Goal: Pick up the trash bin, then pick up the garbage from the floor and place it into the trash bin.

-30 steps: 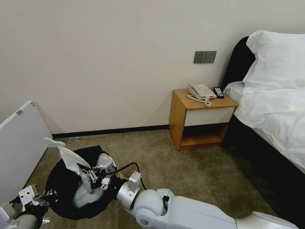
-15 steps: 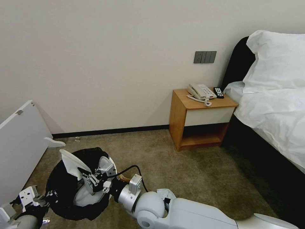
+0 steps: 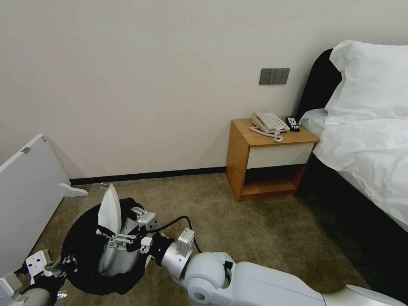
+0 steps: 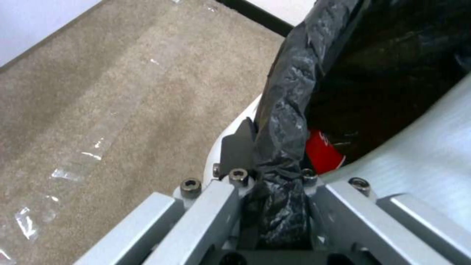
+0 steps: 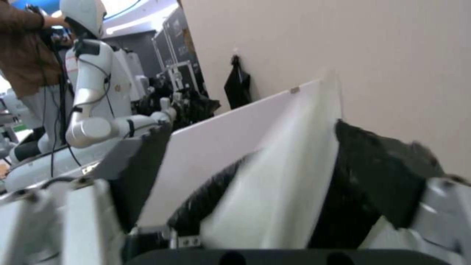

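A hotel-style bedroom seen from the robot's head. The trash bin [image 3: 91, 255], lined with a crinkly black bag, sits at about 8 o'clock in the scene, on the beige-brown carpet floor [image 3: 255, 229]. The left gripper [image 3: 63, 264] is at the bin's near-left rim, at about 8 o'clock from the bin's centre. The right gripper [image 3: 121, 242] reaches over the bin's mouth from 4 o'clock and is releasing a white slipper [image 3: 109, 212], which stands nearly upright with its toe pointing to 12 o'clock.

The left wrist view adds detail the head view lacks: the left gripper's jaws are clamped narrow on the bag-covered rim [image 4: 284, 121], with black plastic bunched between them. Inside the bin it shows a red piece of garbage [image 4: 321, 154] low against the liner, hidden in the head view.

The right wrist view shows the slipper's pale sole [image 5: 289, 173] running away from the right gripper, the jaws opening wide around its near end, with the black bag just behind it.

Farther off, at 2 o'clock, a wooden nightstand [image 3: 265, 163] carries a telephone [image 3: 267, 123]; a bed [image 3: 365, 140] lies at 3 o'clock. A white board [image 3: 25, 191] leans at 9 o'clock.
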Controlling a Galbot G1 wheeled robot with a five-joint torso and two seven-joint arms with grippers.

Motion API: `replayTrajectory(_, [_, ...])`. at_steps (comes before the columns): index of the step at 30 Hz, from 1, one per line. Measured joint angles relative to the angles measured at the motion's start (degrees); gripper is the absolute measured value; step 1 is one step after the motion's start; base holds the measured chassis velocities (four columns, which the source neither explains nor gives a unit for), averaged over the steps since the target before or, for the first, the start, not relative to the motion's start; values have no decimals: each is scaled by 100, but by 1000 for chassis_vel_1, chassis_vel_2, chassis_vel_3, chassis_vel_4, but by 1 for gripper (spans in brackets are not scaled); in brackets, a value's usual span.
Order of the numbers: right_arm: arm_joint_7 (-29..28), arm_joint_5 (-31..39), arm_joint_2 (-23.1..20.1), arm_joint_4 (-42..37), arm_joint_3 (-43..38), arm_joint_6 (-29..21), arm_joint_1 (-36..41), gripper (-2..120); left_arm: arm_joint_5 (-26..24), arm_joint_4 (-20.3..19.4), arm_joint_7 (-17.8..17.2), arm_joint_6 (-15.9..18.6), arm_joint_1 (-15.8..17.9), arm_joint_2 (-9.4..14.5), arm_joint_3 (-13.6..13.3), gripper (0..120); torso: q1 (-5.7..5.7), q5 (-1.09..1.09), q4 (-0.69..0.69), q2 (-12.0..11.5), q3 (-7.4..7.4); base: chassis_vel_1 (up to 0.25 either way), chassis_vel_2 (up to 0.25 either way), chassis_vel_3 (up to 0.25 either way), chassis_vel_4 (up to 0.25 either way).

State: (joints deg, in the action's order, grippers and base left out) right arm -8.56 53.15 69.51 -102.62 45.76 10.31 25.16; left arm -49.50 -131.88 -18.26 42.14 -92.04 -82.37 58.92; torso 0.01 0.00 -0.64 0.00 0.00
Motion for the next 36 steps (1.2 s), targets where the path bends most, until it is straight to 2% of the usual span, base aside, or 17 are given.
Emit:
replayTrajectory(1, [-5,1,-14,-59,-44,-10,-12,96,3,12,0,0,1,1,0,2,0,0,0,0,0,0,0,0,0])
replayTrajectory(6, [-9,1,-34,-152,-150,-21,-54,99,7,34,2,0,2,3,1,2,0,0,0,0,0,0,0,0,0])
replayTrajectory(21, [-16,-38,-217,-457,-414,-44,-139,97,3,66,4,0,38,20,10,2,0,0,0,0,0,0,0,0,0])
replayTrajectory(33, [17,-144,-302,-726,-1262,-47,-279,98,31,75,11,0,28,-2,2,2,0,0,1,0,0,0,0,0,0])
replayTrajectory(36, [29,-133,-501,-865,-1602,-42,-257,98,61,103,19,0,-11,5,80,2,0,1,1,0,0,0,0,0,0])
